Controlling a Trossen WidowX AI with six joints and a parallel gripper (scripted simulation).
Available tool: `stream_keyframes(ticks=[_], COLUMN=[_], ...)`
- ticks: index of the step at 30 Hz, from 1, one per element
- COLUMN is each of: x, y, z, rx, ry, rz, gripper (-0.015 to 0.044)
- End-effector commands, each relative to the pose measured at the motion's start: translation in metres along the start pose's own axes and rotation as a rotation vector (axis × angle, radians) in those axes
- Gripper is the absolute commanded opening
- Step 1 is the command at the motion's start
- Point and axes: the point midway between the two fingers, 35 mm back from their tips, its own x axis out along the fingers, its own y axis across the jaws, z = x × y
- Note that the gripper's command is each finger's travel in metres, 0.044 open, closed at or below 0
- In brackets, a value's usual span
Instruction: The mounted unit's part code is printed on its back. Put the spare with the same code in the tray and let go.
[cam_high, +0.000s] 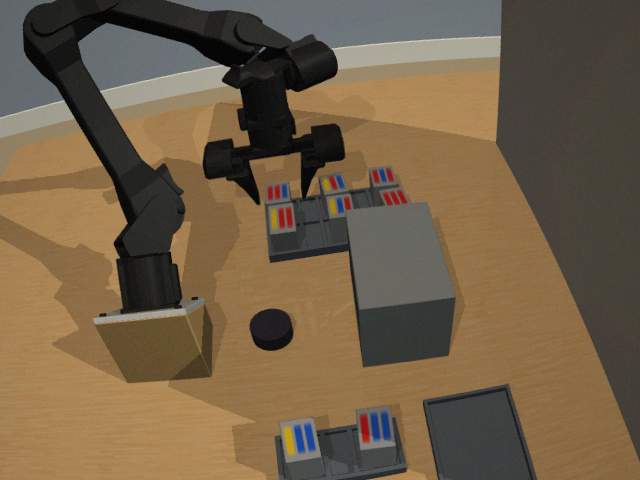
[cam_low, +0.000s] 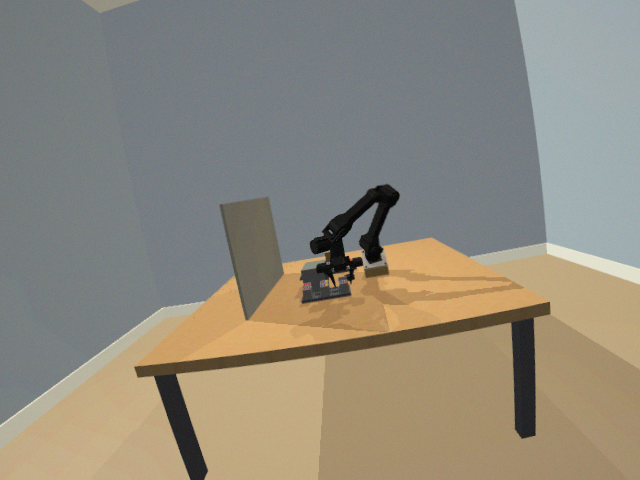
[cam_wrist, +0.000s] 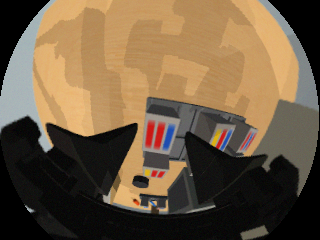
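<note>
My gripper (cam_high: 281, 200) (cam_low: 343, 283) (cam_wrist: 162, 129) is open and empty, its fingertips either side of and above the red-red-blue spare (cam_high: 277, 192) (cam_wrist: 160, 137) at the back left of the rack (cam_high: 310, 254) (cam_wrist: 185, 117). In front of that spare stands a yellow-red-red one (cam_high: 281, 218) (cam_wrist: 154, 173). To the right are a yellow-red-blue spare (cam_high: 332, 182) (cam_wrist: 221, 139), a yellow-blue-red one (cam_high: 340, 205), a red-blue-red one (cam_high: 383, 175) and an all-red one (cam_high: 394, 196). The dark tray (cam_high: 478, 439) is at the front right. I cannot make out the mounted unit or its code.
A big grey box (cam_high: 398, 258) stands at the rack's front right, hiding part of it. A black disc (cam_high: 271, 328) (cam_wrist: 140, 181) lies near the arm's base. A front rack holds yellow-blue-blue (cam_high: 299, 439) and red-blue-blue (cam_high: 375, 426) blocks. A tall panel (cam_high: 568, 155) (cam_low: 253, 253) stands at the right.
</note>
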Motion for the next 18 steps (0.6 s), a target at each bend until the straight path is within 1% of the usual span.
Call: stream_keyframes(ticks=[1,10,17,18], x=[0.006,0.020,0.021,0.020], y=[0.001,0.004,0.004,0.004], z=[-0.001,-0.001,-0.001,0.000], rx=[0.008,0.009,0.009,0.003], ry=[0.003,-0.003,-0.003,-0.006], rz=[0.001,0.001,0.001,0.002], gripper=[0.0300,0.0300,0.0300,0.0274])
